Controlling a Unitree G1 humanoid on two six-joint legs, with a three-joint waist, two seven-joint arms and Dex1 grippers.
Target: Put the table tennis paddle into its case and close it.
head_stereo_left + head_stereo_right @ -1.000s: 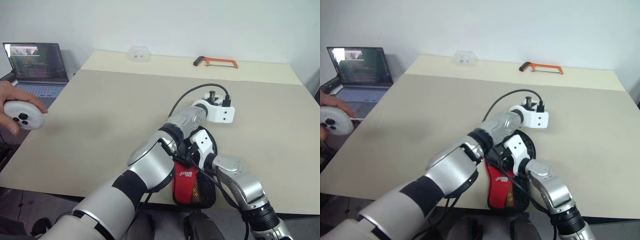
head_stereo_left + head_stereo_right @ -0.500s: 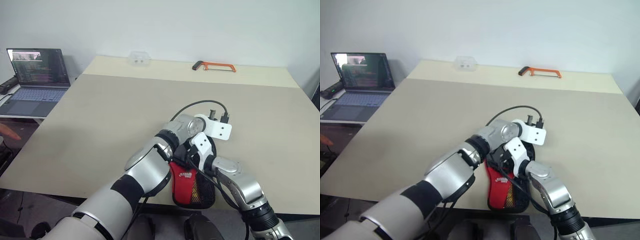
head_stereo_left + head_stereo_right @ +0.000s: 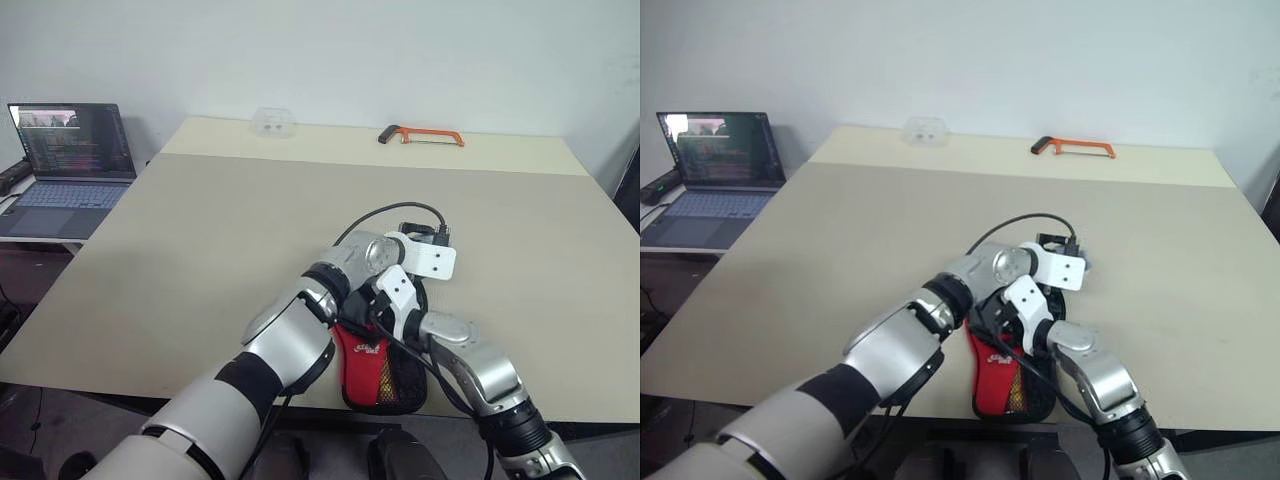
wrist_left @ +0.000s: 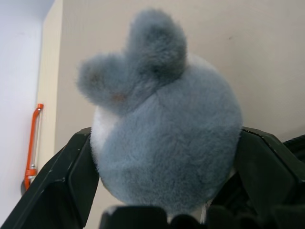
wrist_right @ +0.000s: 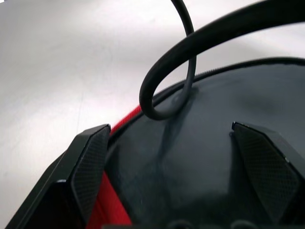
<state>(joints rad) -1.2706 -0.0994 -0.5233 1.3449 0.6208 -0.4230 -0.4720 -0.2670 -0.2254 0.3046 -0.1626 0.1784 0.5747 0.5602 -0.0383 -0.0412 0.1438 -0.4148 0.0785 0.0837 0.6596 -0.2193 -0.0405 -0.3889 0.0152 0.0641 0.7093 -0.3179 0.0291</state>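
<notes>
Case point(image 3: 383, 370) lies at the table's point(image 3: 200, 240) near edge, red panel and mesh end hanging over it, both arms crossed on top and hiding most of it. Its grey plush charm point(image 4: 164, 129) sits between the left gripper's point(image 4: 164, 181) spread fingers. Right gripper point(image 5: 183, 171) fingers are apart over the black fabric, a black cable point(image 5: 190, 57) looped across. Far edge: orange hacksaw point(image 3: 420, 134), clear box point(image 3: 272, 121). Laptop point(image 3: 65, 155) stands left of the table.
</notes>
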